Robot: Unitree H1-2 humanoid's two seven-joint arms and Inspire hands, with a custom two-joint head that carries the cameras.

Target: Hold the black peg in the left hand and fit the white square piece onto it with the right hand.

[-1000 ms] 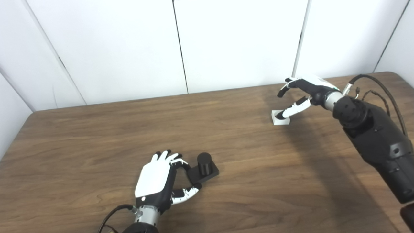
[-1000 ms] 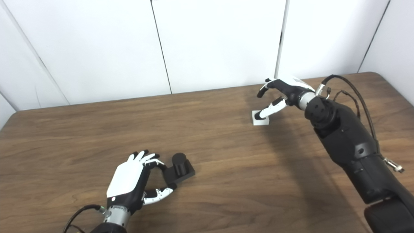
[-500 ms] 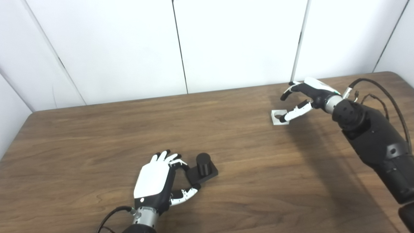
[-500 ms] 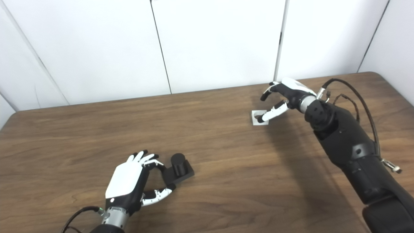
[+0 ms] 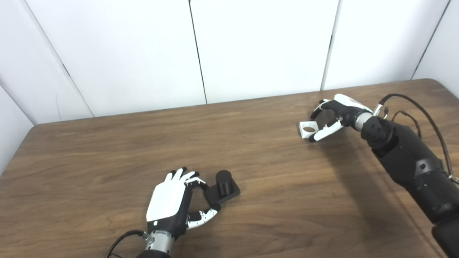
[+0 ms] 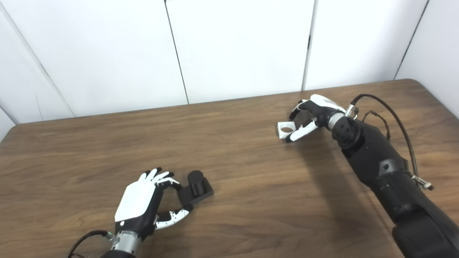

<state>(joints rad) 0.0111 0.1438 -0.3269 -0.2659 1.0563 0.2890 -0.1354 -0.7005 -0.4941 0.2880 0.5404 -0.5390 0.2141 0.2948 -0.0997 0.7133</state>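
Note:
The black peg (image 5: pixel 223 178), a short cylinder on a square black base, stands on the table at front centre. My left hand (image 5: pixel 171 205) lies just left of it. Its curled fingers (image 5: pixel 193 180) and thumb (image 5: pixel 205 216) bracket the base's left corner, and the hand is partly shut. The white square piece (image 5: pixel 308 129) with a round hole sits at the back right and looks slightly tipped toward me. My right hand (image 5: pixel 335 114) is open beside it. Its thumb (image 5: pixel 322 131) rests against the piece's near right edge. The fingers arch above the piece, apart from it.
The brown wooden table (image 5: pixel 107 150) stretches from its left edge to the rounded back right corner. White wall panels (image 5: pixel 258 50) close off its far side. Black cables (image 5: pixel 412 107) loop off my right forearm.
My right thumb has come down from above the white piece and now lies at its near right edge; that hand moved down. The left hand and peg have kept their places. The camera shifted a little.

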